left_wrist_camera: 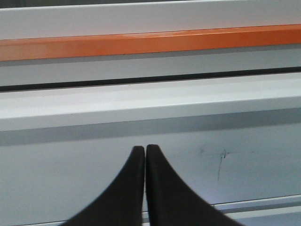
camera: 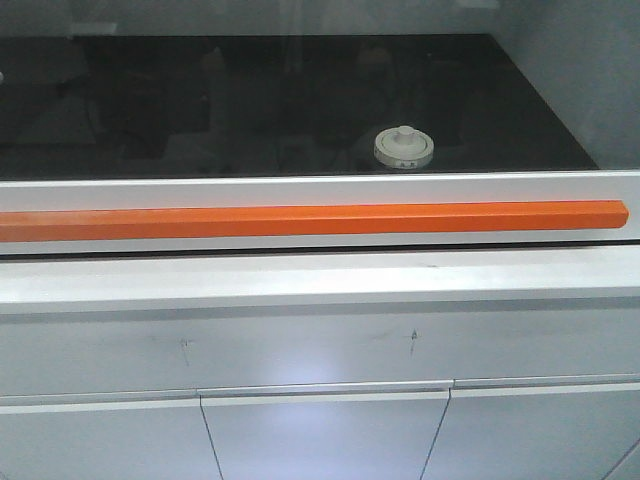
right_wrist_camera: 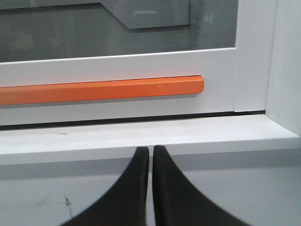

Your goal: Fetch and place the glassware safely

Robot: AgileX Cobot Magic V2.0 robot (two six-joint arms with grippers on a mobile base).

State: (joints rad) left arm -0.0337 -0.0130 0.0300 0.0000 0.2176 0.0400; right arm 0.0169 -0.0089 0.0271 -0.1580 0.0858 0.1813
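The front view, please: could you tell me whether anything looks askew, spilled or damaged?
Nothing stands out. The lidded jar sits upright and level on the dark surface, with no spill visible. The only blemishes are faint dark scratches on the white panel below.

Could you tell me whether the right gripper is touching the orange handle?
Apart. The right wrist view shows the right gripper with its tips at the near edge of the white ledge, which lies visibly between them and the orange handle.

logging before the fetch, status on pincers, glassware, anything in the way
Left pincer shut, empty; right pincer shut, empty. Jar upright on black surface behind glass sash. Sash with orange handle looks down, blocking reach.
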